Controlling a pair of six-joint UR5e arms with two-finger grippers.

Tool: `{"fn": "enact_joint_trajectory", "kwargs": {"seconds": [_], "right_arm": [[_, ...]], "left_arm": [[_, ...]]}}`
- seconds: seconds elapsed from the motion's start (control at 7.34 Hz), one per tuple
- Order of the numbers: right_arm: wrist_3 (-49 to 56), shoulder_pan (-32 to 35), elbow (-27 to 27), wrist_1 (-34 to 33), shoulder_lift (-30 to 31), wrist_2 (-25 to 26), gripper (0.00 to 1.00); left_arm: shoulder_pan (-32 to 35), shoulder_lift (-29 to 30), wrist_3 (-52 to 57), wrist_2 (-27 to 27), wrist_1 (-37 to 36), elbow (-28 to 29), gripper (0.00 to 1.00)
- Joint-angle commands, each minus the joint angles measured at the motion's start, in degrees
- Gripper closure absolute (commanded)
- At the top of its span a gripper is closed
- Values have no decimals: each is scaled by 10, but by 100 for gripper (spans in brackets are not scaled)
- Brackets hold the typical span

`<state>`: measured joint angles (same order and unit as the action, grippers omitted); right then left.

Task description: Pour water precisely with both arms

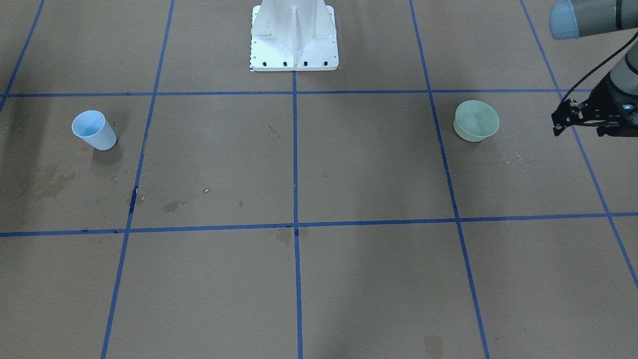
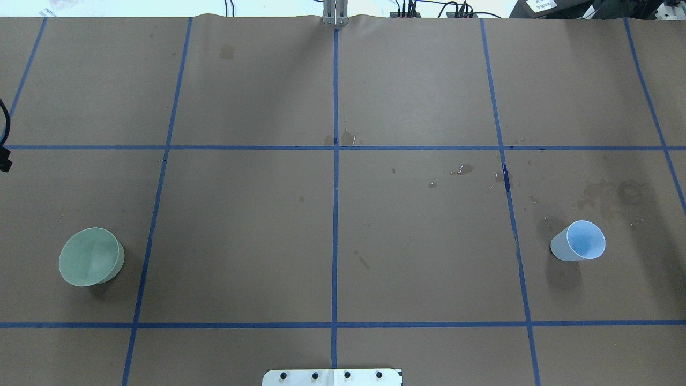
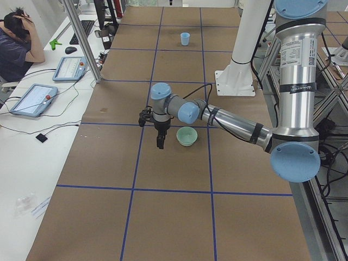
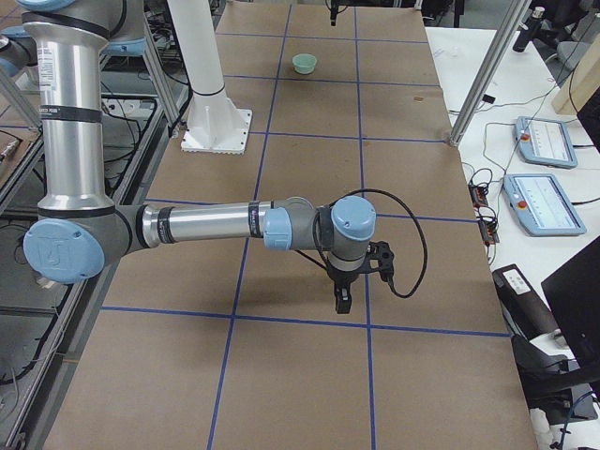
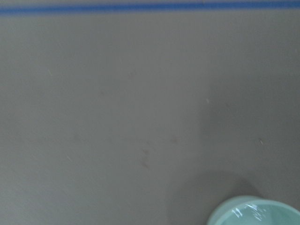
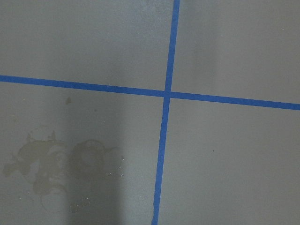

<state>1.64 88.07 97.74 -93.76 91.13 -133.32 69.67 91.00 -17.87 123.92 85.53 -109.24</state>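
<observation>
A light blue cup (image 1: pixel 94 130) stands upright on the robot's right side of the table; it also shows in the overhead view (image 2: pixel 579 241). A pale green bowl (image 1: pixel 476 120) stands on the left side (image 2: pixel 91 257). A faint sheen of water (image 5: pixel 248 212) shows inside the bowl in the left wrist view. My left gripper (image 3: pixel 160 144) hangs above the table beside the bowl, toward the table's end; its black wrist parts (image 1: pixel 593 114) show at the front view's right edge. It is open. My right gripper (image 4: pixel 342 302) hangs above the table; it is open.
The white ribbed pedestal (image 1: pixel 294 35) stands at the robot's side of the table. Blue tape lines (image 2: pixel 335 214) divide the brown paper cover. Dark dried stains (image 2: pixel 611 195) lie beyond the blue cup. Tablets and a seated person (image 3: pixel 19 43) are past the table's operator side.
</observation>
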Motion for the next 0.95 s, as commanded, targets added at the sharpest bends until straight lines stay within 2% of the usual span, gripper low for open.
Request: {"fn": "enact_joint_trajectory", "kwargs": {"seconds": [0.0,0.27,0.41,0.82], "right_arm": [[-1,0,3,1,-2,-29,0],[-1,0,3,0,-2,-37,0],[-1,0,3,1,-2,-37,0],[-1,0,3,0,-2,-37,0]], "left_arm": [[85,15,132,44,-20,73,0],[142,15,220,60,4,148,0],[153,15,228,61,43,182,0],[153,10,224,61,56,184,0]]}}
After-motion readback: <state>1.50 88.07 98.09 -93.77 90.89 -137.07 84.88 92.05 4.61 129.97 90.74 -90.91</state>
